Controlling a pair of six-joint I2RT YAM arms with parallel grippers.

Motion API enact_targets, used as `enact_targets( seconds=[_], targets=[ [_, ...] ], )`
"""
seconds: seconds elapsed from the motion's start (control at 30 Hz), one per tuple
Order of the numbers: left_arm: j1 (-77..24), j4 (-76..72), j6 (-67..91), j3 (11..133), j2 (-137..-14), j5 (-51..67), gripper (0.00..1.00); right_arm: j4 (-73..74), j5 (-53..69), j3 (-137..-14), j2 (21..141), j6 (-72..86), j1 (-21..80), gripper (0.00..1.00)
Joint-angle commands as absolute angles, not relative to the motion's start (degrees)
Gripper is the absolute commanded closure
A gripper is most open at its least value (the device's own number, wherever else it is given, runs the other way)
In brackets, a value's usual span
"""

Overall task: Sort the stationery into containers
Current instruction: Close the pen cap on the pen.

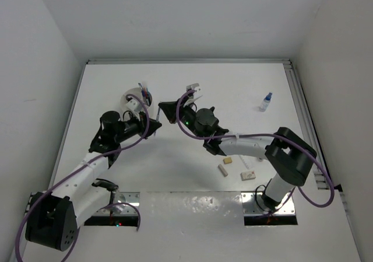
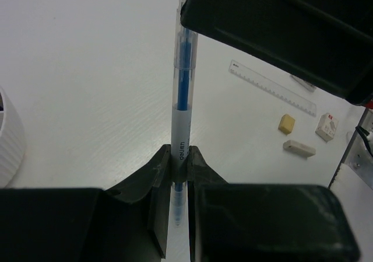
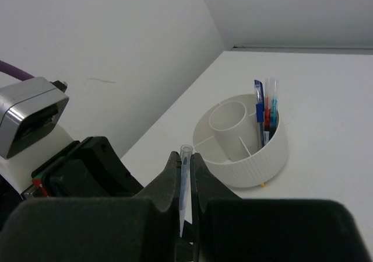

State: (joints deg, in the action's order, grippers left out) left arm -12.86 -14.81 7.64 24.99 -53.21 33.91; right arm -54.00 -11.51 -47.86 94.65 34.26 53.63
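Note:
A clear-barrelled blue pen (image 2: 183, 93) is held at both ends between my two grippers, above the table. My left gripper (image 2: 180, 157) is shut on its lower end; in the top view the left gripper (image 1: 157, 124) sits just left of the right gripper (image 1: 164, 111). My right gripper (image 3: 185, 160) is shut on the pen's (image 3: 185, 174) other end. The round white tub (image 3: 250, 163) stands just beyond, with several pens (image 3: 265, 113) upright in one compartment. In the top view the tub (image 1: 129, 95) is partly hidden by the left arm.
A clear ruler (image 2: 271, 87), a tan eraser (image 2: 286, 123), a white eraser (image 2: 299, 148) and a pink-and-white eraser (image 2: 327, 126) lie right of centre. The erasers (image 1: 228, 160) sit near the right arm's base. A blue-capped bottle (image 1: 266, 101) stands at the far right.

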Motion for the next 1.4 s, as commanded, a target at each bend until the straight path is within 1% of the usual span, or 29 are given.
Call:
enact_targets(
  seconds=[0.0,0.23,0.53,0.57,0.63,0.7,0.73,0.77,0.87,0.93,0.97,1.07,1.1,1.2,1.23,1.3,1.33,1.37],
  targets=[
    [-10.28,-39.11,8.53,29.71,-52.03,26.02,1.0,-34.63,2.9,-44.64,100.1,33.05,57.83,1.0],
    [-10.11,-41.48,8.17,29.97,-52.82,25.31,1.0,-33.05,4.22,-45.7,101.16,31.91,58.54,1.0],
    [-9.4,-38.41,6.77,29.53,-51.68,26.37,1.0,-33.75,4.57,-46.49,100.02,31.99,58.01,1.0],
    [-9.4,-37.97,6.51,29.27,-51.16,26.45,1.0,-33.49,4.66,-47.63,99.67,31.91,57.57,0.98],
    [-9.49,-36.22,4.94,29.0,-50.11,27.59,1.0,-33.31,5.1,-49.21,98.7,31.9,57.04,0.89],
    [-9.67,-33.77,3.78,28.39,-49.4,28.65,1.0,-33.31,5.62,-50.36,97.22,31.82,56.17,0.83],
    [-9.58,-32.88,2.82,28.21,-48.96,28.91,1.0,-33.22,5.89,-51.75,96.77,31.64,55.73,0.77],
    [-9.58,-32.18,2.64,27.95,-48.87,28.92,1.0,-33.31,5.89,-52.46,96.25,31.73,55.37,0.75],
    [-9.58,-30.15,2.55,27.69,-48.43,28.83,1.0,-34.36,5.89,-54.23,94.05,33.3,53.53,0.64],
    [-9.58,-29.62,2.9,27.69,-47.99,28.65,1.0,-35.5,6.06,-54.14,91.85,33.57,52.21,0.63],
    [-9.67,-29.53,2.99,27.6,-47.9,28.48,1.0,-35.86,5.98,-54.14,91.15,33.05,52.03,0.59],
    [-9.58,-29.36,3.34,27.6,-47.55,27.78,1.0,-34.63,6.06,-54.14,88.77,31.73,50.72,0.55],
    [-9.67,-29.09,3.17,27.6,-47.64,27.69,1.0,-34.19,6.33,-54.23,88.25,31.55,50.36,0.51],
    [-9.58,-27.69,2.38,27.51,-47.02,27.51,1.0,-34.54,8.61,-55.02,86.57,32.43,47.03,0.45],
    [-9.58,-26.99,2.2,27.51,-46.5,27.51,1.0,-34.37,9.48,-56.93,86.4,32.61,45.28,0.4],
    [-9.58,-24.98,1.93,27.42,-45.97,27.77,1.0,-29.73,12.64,-60.62,87.36,30.86,44.12,0.36],
    [-9.49,-24.35,2.02,27.42,-45.44,28.03,1.0,-27.36,13.44,-65.43,88.15,29.46,44.21,0.33],
    [-9.49,-23.48,2.28,27.42,-45.27,29.08,1.0,-23.42,14.32,-67.65,89.89,25.96,44.47,0.32]
  ],
)
